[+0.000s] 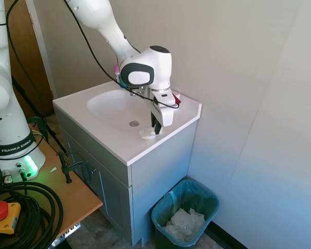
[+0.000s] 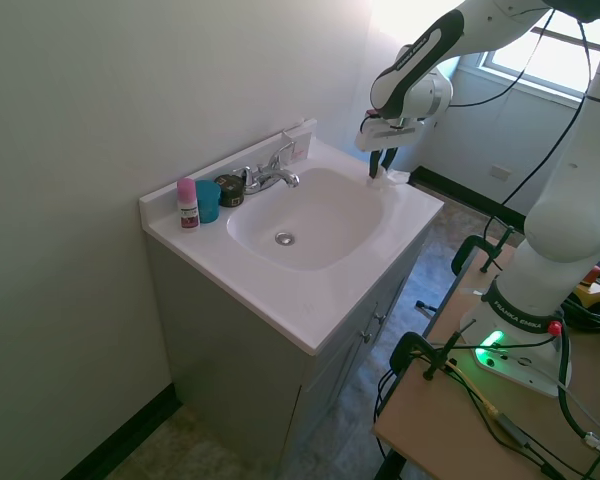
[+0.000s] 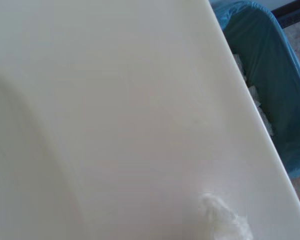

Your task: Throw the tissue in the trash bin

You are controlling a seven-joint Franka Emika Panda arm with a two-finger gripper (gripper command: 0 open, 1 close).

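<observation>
A: Wrist view, item: tissue [image 3: 224, 221], on tabletop [image 1: 114, 148] beside sink, at its edge above bin [image 1: 185, 215].

B: Handling?

A: Light, soft, crushable; pinch mid-wad. Pincer [image 1: 156, 127] at it, grip unclear.

A white vanity surface [image 2: 310, 300] with a moulded oval basin [image 2: 315, 215] tops a grey cabinet [image 1: 160, 171]. Behind the basin stands a chrome faucet [image 2: 270, 172]; left of it sit a teal cup [image 2: 208, 201] and a pink-capped bottle [image 2: 187, 204].
</observation>
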